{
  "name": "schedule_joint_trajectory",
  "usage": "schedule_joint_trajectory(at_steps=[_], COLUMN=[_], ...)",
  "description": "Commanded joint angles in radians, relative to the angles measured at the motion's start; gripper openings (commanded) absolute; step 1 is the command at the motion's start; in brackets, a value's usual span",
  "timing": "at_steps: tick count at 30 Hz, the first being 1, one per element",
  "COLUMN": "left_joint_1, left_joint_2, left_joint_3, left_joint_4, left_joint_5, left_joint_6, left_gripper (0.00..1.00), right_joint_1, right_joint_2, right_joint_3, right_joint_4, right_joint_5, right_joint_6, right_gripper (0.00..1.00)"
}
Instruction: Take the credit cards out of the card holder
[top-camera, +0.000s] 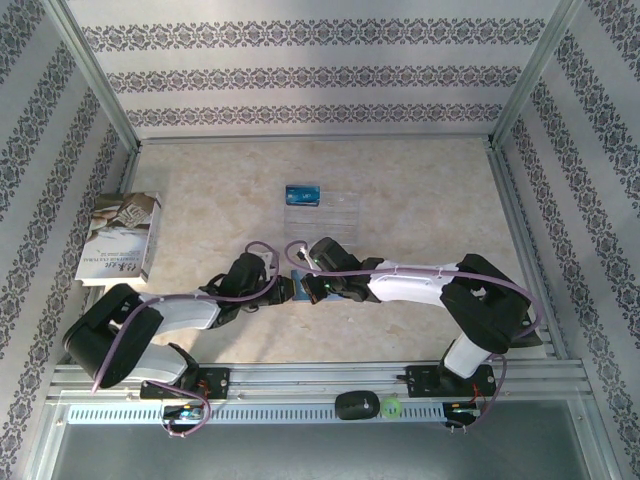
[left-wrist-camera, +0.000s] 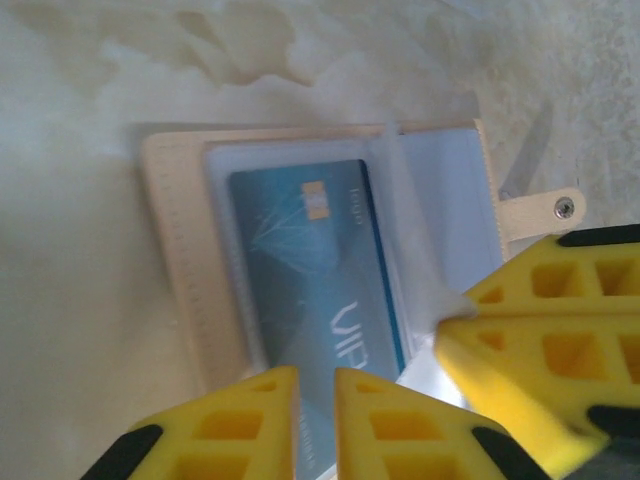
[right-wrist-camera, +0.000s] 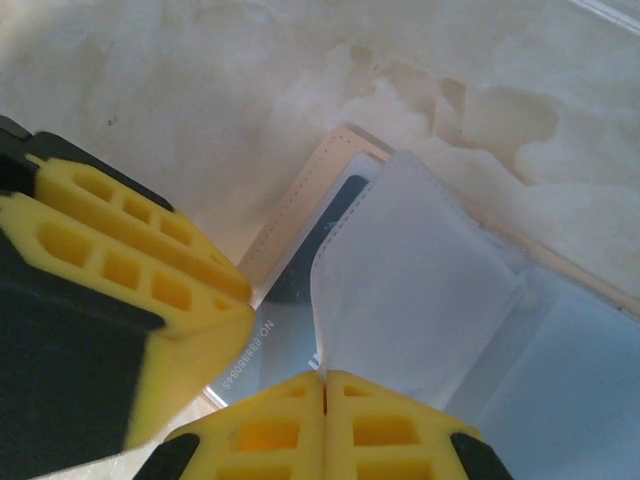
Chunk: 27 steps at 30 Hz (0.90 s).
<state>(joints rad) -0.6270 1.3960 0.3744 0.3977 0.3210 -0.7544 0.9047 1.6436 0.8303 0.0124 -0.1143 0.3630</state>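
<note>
The tan card holder (left-wrist-camera: 175, 250) lies open on the table between both arms (top-camera: 297, 290). A blue credit card (left-wrist-camera: 310, 270) printed "VIP" sits in its clear sleeve. My left gripper (left-wrist-camera: 316, 400) stands over the card's near end. Its jaws are almost together and the card shows in the narrow gap; a grip is unclear. My right gripper (right-wrist-camera: 325, 378) is shut on a pale sleeve flap (right-wrist-camera: 420, 280) of the holder and lifts it. Under the flap a numbered card (right-wrist-camera: 270, 340) shows. Another blue credit card (top-camera: 302, 194) lies in the clear tray (top-camera: 335, 212).
A book (top-camera: 120, 237) lies at the left wall. The holder's tan tab strap (left-wrist-camera: 540, 210) sticks out on the right. Metal frame posts and patterned walls close in the table. A black object (top-camera: 355, 405) and a green one (top-camera: 392, 407) rest on the front rail.
</note>
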Motion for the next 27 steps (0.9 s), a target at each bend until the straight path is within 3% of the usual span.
schedule_joint_trajectory(at_steps=[1, 8, 21, 27], left_joint_1=[-0.019, -0.019, -0.017, -0.017], left_joint_2=[0.009, 0.059, 0.139, 0.140], left_joint_3=[0.043, 0.085, 0.115, 0.116], left_joint_4=[0.008, -0.129, -0.202, -0.217], left_joint_5=[-0.031, -0.042, 0.009, 0.018], left_joint_6=[0.043, 0.066, 0.082, 0.091], left_gripper=[0.13, 0.00, 0.00, 0.00], right_joint_1=[-0.009, -0.016, -0.046, -0.088], right_joint_2=[-0.034, -0.044, -0.082, -0.116], right_joint_3=[-0.027, -0.056, -0.118, -0.152], right_joint_4=[0.040, 0.029, -0.029, -0.116], right_joint_5=[-0.018, 0.003, 0.142, 0.233], right_joint_6=[0.038, 0.073, 0.244, 0.374], right_gripper=[0.00, 0.00, 0.01, 0.25])
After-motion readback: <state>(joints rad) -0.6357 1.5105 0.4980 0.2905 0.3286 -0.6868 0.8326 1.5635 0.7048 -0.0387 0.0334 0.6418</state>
